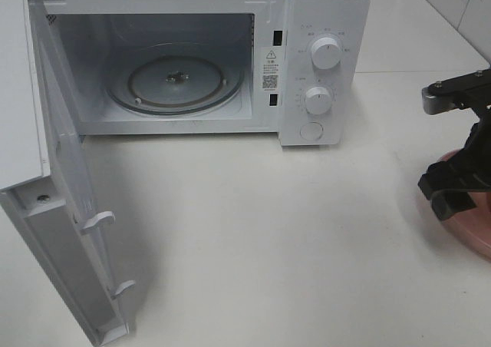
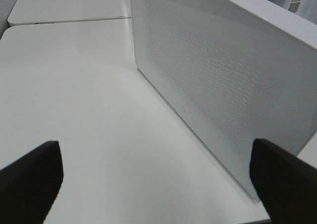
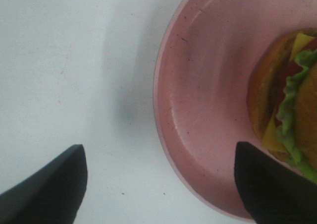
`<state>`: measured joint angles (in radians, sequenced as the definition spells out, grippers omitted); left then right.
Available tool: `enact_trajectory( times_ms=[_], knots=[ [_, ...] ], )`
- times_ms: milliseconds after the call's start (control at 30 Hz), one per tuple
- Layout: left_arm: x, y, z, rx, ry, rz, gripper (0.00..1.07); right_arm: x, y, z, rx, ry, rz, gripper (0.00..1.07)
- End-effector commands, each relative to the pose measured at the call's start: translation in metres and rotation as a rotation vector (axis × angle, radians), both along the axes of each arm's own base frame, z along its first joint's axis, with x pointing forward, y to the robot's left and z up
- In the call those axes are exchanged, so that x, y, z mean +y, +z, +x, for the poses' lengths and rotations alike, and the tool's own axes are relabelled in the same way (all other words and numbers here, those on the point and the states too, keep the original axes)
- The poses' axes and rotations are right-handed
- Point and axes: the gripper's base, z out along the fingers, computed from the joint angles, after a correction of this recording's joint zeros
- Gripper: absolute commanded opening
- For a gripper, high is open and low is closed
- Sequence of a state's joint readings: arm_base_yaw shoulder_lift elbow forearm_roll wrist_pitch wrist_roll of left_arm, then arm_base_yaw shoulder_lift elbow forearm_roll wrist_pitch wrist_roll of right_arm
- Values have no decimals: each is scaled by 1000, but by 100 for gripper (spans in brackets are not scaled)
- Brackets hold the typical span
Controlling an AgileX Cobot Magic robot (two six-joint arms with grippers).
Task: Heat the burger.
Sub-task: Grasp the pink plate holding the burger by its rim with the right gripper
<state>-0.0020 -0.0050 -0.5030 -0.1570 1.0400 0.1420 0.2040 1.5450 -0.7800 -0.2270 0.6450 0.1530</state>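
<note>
- Burger sits on the pink plate, with bun, lettuce and cheese showing, at the right edge of the table. In the high view the arm hides it.
- Right gripper hangs low over the plate's rim, jaws spread and grasping nothing. One finger is over bare table and the other over the plate's inside. That straddle suits pinching the rim, so plate and burger would likely travel together.
- Microwave stands at the table's back edge. Its door is swung fully out toward the front left corner, which leaves the glass turntable bare and reachable from the right.
- Left gripper is released and empty. It hovers near the door's outer mesh face, probably placed there to shut the door once the plate is in.
- Nothing is lifted yet, so the task looks to be near its start.
</note>
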Motion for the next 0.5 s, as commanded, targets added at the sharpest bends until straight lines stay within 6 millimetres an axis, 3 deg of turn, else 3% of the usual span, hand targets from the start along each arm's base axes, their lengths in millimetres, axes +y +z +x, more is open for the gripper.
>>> enact_trajectory(
  times_ms=[33,500],
  knots=[
    [0,-1,-3,-23,-1,-4,94,0,-5,3,4,10,1,79],
    [0,-1,-3,-23,-1,-4,94,4,-32,16,8,12,19,76]
  ],
)
